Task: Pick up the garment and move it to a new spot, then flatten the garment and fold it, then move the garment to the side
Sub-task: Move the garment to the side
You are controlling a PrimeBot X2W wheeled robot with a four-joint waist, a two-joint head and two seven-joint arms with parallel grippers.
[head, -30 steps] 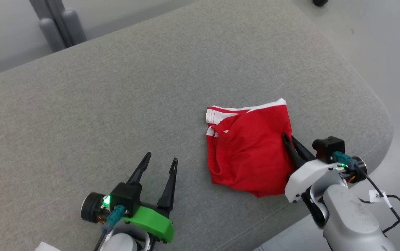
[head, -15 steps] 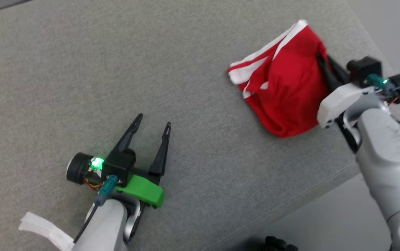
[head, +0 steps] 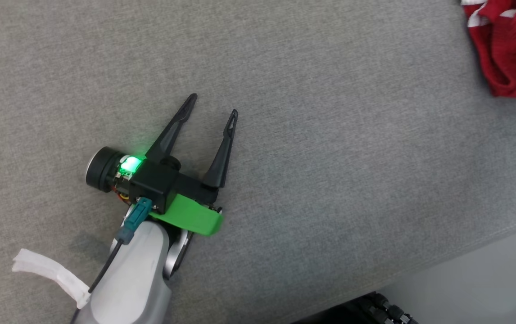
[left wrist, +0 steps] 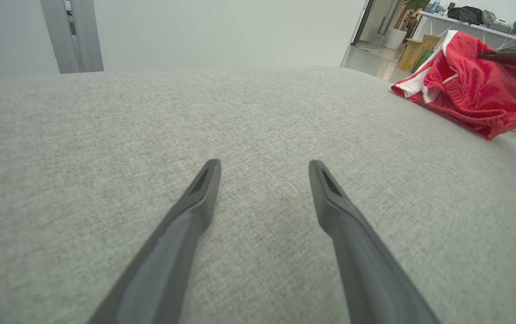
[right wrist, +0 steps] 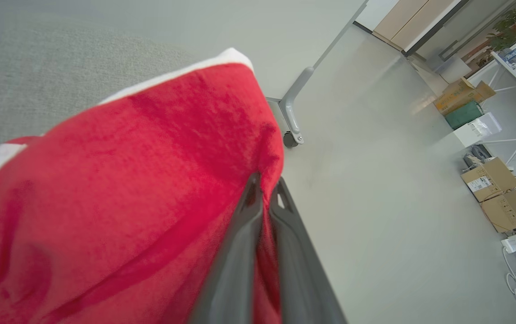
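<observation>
L pincer (head: 213,104), lower left in head view, splayed wide & empty over grey surface (head: 330,157); R pincer (right wrist: 267,180) clamps red garment (head: 514,54), upper right.

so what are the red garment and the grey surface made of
The red garment: soft matte cloth, probably a cotton or polyester knit; it creases and bunches, with a fuzzy face and white trim. The grey surface: matte woven upholstery fabric, heathered weave visible, likely over padding given its rounded edge.
</observation>
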